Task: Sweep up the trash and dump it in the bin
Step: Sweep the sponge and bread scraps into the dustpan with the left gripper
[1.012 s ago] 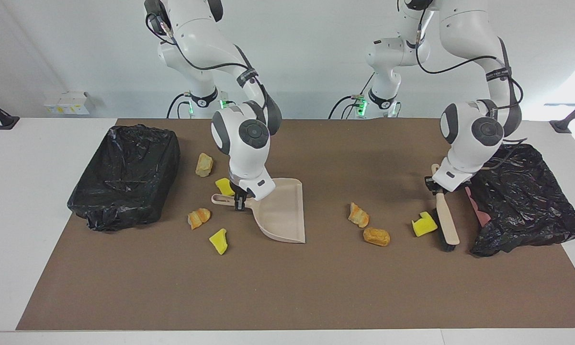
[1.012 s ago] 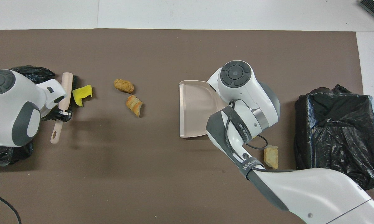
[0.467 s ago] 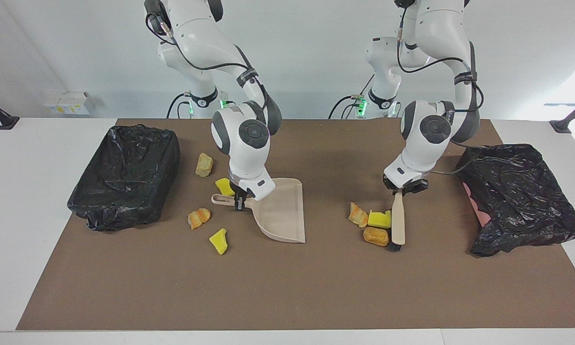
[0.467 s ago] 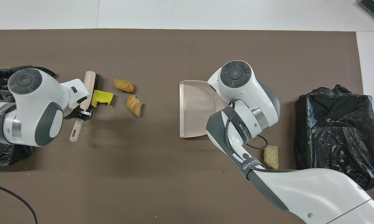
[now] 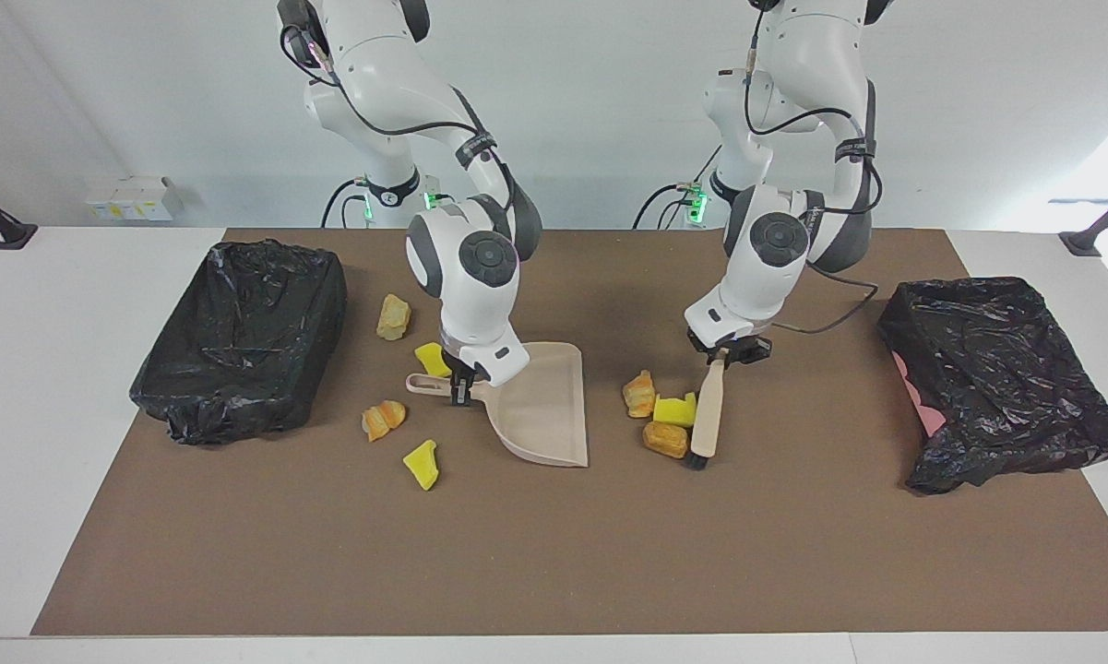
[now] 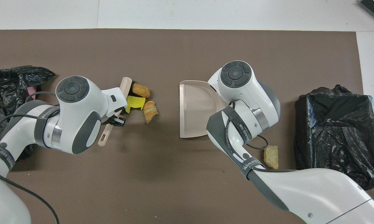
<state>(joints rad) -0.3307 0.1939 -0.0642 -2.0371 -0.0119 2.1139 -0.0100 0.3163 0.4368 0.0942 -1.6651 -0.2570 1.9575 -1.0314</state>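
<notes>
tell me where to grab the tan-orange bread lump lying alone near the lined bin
Grip the tan-orange bread-like lump across its narrow middle, coming straight down from above. It lies alone on the brown mat, apart from the black-lined bin, so fingers fit either side.

Both arms bent down low over the tabletop; left claw [image 5: 727, 353] clamped shut, wrist near vertical; right claw [image 5: 461, 391] clamped shut, wrist slightly tilted.
</notes>
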